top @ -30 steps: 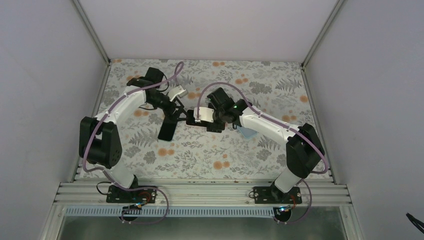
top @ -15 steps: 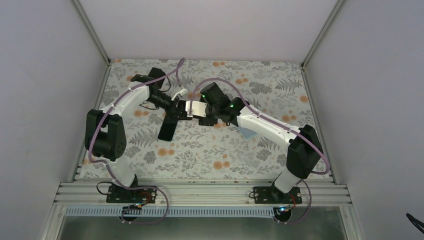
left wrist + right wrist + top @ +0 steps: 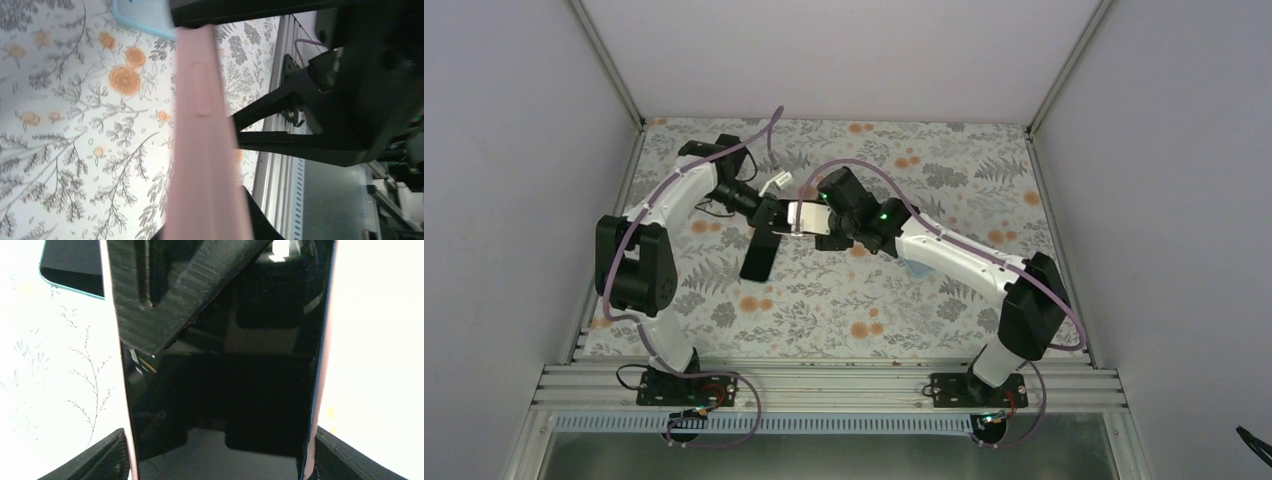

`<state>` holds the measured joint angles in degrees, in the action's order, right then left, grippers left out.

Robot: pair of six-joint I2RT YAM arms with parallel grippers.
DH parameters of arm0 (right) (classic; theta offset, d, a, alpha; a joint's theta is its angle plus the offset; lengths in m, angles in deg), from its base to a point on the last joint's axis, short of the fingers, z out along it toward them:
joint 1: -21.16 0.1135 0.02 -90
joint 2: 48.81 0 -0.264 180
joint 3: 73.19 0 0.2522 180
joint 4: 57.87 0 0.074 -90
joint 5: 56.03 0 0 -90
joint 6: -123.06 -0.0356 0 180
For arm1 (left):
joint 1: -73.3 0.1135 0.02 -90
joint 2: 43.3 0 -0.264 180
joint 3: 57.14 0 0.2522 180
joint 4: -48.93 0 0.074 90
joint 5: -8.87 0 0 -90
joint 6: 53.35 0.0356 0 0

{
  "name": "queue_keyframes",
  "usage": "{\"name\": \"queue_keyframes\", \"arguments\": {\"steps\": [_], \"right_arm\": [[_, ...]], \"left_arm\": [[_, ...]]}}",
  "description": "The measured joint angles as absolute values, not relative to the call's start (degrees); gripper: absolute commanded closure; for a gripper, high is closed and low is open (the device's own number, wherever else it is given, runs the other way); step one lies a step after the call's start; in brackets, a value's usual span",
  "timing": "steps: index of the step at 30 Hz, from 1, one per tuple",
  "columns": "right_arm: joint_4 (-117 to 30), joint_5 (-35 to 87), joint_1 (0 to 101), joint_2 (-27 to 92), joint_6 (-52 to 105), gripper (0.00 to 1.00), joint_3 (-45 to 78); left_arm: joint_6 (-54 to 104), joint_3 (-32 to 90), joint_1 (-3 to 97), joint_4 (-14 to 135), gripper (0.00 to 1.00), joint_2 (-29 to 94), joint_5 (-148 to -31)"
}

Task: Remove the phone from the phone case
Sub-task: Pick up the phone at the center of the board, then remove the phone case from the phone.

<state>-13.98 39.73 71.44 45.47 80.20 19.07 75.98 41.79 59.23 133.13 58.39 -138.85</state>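
**Phone in its case, held in the air by both arms**

The phone (image 3: 225, 380) sits inside the pink phone case (image 3: 202, 140), held above the table (image 3: 874, 320). The right gripper (image 3: 822, 224) clamps the case by its long edges. The left gripper (image 3: 773, 215) seems to pinch one end, although only one finger shows clearly.

If both pull only on the soft case, the phone may pop out suddenly and fall, perhaps onto the dark second phone (image 3: 758, 256) below. The wrist views are too close to tell whether any corner is free. A light-blue case (image 3: 142, 15) is cut off.
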Motion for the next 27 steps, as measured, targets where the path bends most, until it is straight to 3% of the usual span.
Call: {"name": "queue_keyframes", "arguments": {"steps": [2,3,10,20,27], "right_arm": [[-14.01,40.65,71.88,44.92,80.39,0.03,19.07],[-13.74,40.69,72.12,44.75,80.31,0.01,19.07],[-11.86,36.95,71.03,42.41,80.29,0.0,17.74],[5.01,13.02,56.99,39.46,81.84,0.0,23.71],[17.56,0.67,55.0,43.55,86.32,0.05,31.12]], "left_arm": [[75.65,41.92,60.28,134.83,0.98,59.5,-139.83],[76.26,41.92,60.5,135.36,0.98,59.9,-140.36],[84.57,42.44,57.79,137.94,0.98,60.03,-141.43],[90.23,42.31,56.32,139.4,0.98,49.95,-132.88],[89.81,41.74,50.07,139.62,0.98,43.13,-124.77]]}}
